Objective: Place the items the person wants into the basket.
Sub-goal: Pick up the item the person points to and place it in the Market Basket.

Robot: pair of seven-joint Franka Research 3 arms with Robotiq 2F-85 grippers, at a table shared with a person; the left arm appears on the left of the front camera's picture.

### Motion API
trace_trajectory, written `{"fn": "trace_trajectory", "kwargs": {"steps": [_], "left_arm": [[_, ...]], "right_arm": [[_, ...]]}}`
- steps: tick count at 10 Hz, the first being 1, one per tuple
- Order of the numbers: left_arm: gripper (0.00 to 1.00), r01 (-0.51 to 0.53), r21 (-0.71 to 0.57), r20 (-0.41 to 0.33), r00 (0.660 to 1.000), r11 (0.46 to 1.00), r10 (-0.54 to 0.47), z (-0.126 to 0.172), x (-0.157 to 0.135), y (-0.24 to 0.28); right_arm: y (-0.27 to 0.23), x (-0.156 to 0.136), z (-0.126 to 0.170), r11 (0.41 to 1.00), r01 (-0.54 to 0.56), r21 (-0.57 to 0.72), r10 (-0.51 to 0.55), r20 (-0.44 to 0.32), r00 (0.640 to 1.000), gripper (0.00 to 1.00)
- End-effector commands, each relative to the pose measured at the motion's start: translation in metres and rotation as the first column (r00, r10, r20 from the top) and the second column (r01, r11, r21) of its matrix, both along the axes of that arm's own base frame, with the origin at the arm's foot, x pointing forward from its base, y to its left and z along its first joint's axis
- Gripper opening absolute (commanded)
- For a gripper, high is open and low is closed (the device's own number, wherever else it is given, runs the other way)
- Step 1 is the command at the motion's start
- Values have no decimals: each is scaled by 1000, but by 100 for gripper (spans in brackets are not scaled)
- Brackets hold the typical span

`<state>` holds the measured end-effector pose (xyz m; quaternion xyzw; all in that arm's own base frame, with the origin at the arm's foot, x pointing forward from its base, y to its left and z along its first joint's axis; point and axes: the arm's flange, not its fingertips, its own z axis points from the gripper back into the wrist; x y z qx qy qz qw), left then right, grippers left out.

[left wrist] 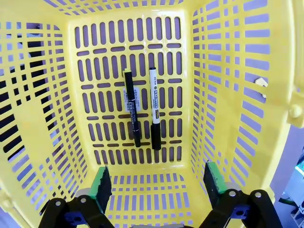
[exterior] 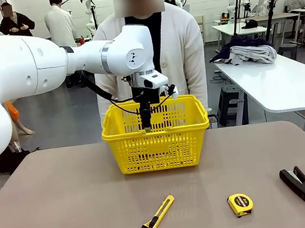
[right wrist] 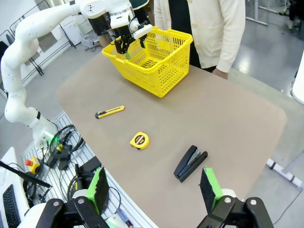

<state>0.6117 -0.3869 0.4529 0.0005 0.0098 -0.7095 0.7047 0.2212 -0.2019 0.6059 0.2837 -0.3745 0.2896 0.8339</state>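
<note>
Right gripper (right wrist: 154,175): jaws spread wide, empty; well back from stapler (right wrist: 190,163) on table (right wrist: 228,118)
Left gripper (left wrist: 156,170): spread wide, empty; inside basket (left wrist: 228,71), above pen (left wrist: 131,107) and marker (left wrist: 155,107)
Stapler: probably stiff, weighty, slick; you should pinch its long sides mid-body

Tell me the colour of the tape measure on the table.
The tape measure is mainly yellow; the front view shows it best.

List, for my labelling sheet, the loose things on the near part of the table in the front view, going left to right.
utility knife → tape measure → stapler
</note>
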Motion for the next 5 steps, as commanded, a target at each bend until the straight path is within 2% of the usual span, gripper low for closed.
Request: {"fn": "trace_trajectory", "kwargs": {"steps": [1, 2, 5], "left_arm": [[100, -3, -3, -19, 1000, 1000, 3, 27, -4, 7], [100, -7, -21, 12, 1000, 1000, 8, 49, -19, 21], [100, -107, -140, 141, 982, 984, 126, 125, -97, 110]], "right_arm": [[-1, 2, 1, 1000, -15, 19, 14, 18, 1000, 100], [-1, 2, 1, 1000, -15, 19, 14, 18, 1000, 100], [-1, 2, 1, 1000, -15, 19, 14, 18, 1000, 100]]}}
